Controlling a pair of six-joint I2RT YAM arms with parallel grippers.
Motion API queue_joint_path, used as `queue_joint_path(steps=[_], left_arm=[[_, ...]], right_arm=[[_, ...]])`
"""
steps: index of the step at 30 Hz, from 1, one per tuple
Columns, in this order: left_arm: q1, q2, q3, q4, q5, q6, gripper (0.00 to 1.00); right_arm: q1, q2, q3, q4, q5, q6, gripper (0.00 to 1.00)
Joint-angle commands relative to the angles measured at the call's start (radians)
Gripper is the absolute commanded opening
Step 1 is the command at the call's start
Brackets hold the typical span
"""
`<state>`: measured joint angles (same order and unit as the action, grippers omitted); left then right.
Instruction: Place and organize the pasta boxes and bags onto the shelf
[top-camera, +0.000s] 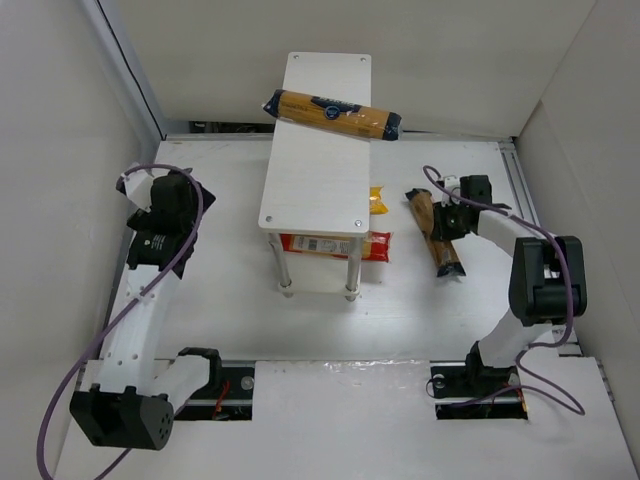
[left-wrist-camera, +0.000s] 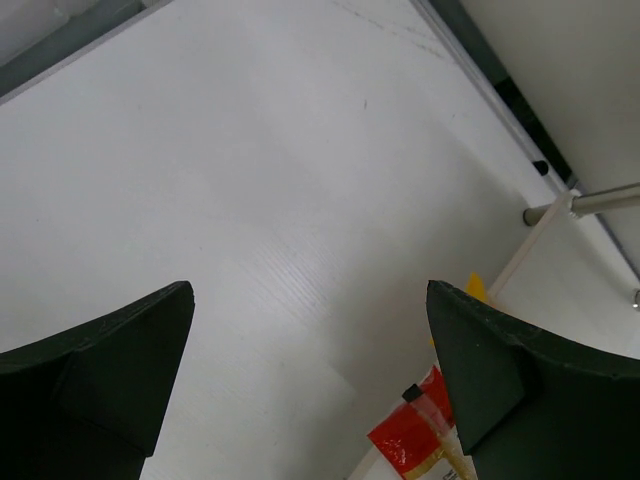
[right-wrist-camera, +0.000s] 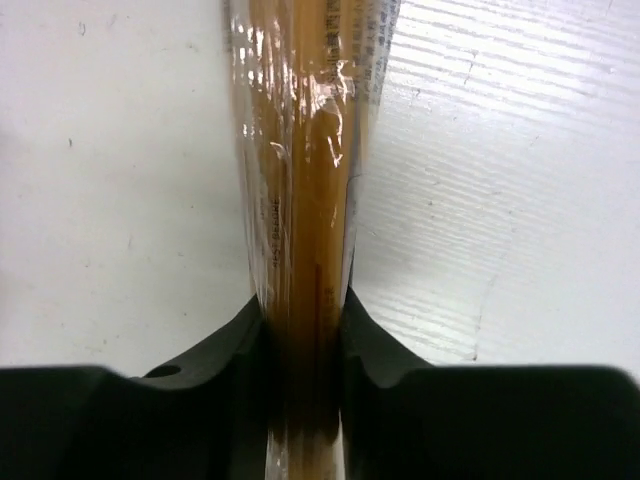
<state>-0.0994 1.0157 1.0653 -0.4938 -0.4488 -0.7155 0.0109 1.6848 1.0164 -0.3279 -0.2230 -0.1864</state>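
The shelf (top-camera: 315, 180) stands mid-table, a golden-brown pasta pack (top-camera: 333, 114) lying slantwise across its top board. A red pack (top-camera: 335, 244) and a yellow pack (top-camera: 377, 202) lie on the level beneath. To the right of the shelf a second golden-brown pack (top-camera: 438, 240) lies on the table. My right gripper (top-camera: 443, 222) is shut on it, and in the right wrist view both pads press the sides of the pack (right-wrist-camera: 300, 180) at the gripper (right-wrist-camera: 303, 320). My left gripper (top-camera: 192, 192) (left-wrist-camera: 310, 330) hangs open over bare table left of the shelf, holding nothing.
White walls enclose the table on three sides. In the left wrist view a silver shelf leg (left-wrist-camera: 545, 228), the red pack's end (left-wrist-camera: 415, 440) and a yellow corner (left-wrist-camera: 477, 288) show at the right. A dark rail (top-camera: 515, 180) runs along the table's right edge.
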Motion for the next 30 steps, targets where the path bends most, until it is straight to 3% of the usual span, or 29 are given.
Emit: queue_joint_path(steps=[1, 5, 7, 8, 13, 16, 19, 23, 26, 30], left_arm=[[0.018, -0.034, -0.013, 0.061, 0.028, 0.004, 1.0], [0.018, -0.019, -0.062, 0.101, 0.082, 0.001, 1.0], [0.027, -0.009, -0.062, 0.101, 0.093, 0.001, 1.0], [0.027, 0.006, -0.073, 0.101, 0.105, -0.012, 1.0], [0.027, 0.018, -0.108, 0.12, 0.108, -0.036, 1.0], [0.027, -0.002, -0.132, 0.13, 0.099, -0.045, 1.0], [0.027, -0.023, -0.174, 0.153, 0.099, -0.045, 1.0], [0.027, -0.054, -0.202, 0.193, 0.128, -0.045, 1.0], [0.027, -0.063, -0.221, 0.219, 0.165, -0.036, 1.0], [0.027, -0.063, -0.231, 0.239, 0.185, -0.025, 1.0]], right_arm=[[0.015, -0.046, -0.036, 0.021, -0.051, -0.036, 0.0], [0.024, -0.291, -0.058, 0.052, -0.088, -0.033, 0.0], [0.015, -0.396, -0.032, 0.033, -0.033, -0.024, 0.0], [0.015, -0.489, 0.006, 0.017, -0.012, -0.015, 0.0], [-0.008, -0.634, 0.207, -0.065, 0.095, -0.015, 0.0], [-0.008, -0.643, 0.365, -0.089, 0.062, -0.036, 0.0], [0.023, -0.605, 0.511, -0.068, -0.248, -0.094, 0.0], [0.164, -0.487, 0.752, -0.189, -0.43, -0.25, 0.0], [0.357, -0.384, 0.914, -0.296, -0.405, -0.364, 0.0], [0.569, -0.231, 1.114, -0.405, -0.161, -0.412, 0.0]])
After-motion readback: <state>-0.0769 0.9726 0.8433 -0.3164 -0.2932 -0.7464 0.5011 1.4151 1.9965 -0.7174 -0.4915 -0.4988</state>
